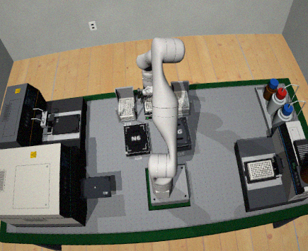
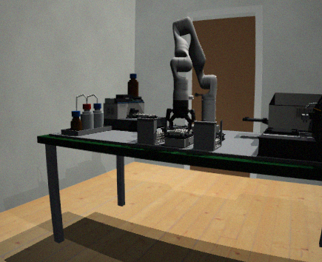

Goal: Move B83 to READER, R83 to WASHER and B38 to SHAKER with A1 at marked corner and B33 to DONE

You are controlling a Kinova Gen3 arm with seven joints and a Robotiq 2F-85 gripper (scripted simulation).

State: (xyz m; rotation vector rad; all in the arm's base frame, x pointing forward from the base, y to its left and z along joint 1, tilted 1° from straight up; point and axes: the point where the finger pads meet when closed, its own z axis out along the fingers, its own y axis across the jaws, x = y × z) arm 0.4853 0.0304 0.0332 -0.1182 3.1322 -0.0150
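My gripper (image 1: 146, 93) (image 2: 179, 125) is open and empty. It points straight down, just above a white well plate (image 1: 148, 106) (image 2: 178, 133) that lies on the small station between the two stack racks at the back of the deck. The fingers stand on either side of the plate's top, and I cannot tell whether they touch it. The left rack (image 1: 122, 93) (image 2: 206, 135) and the right rack (image 1: 180, 86) (image 2: 146, 130) each show a white plate inside. Another white plate (image 1: 259, 170) sits seated on the instrument at the right. The plate labels are too small to read.
The black nest N6 (image 1: 137, 139) and the regrip nest (image 1: 183, 135) lie in front of the racks. A dark instrument nest (image 1: 66, 124) at the left and a dark tray (image 1: 98, 186) at the front left hold no plate. Bottles (image 1: 278, 97) stand at the back right.
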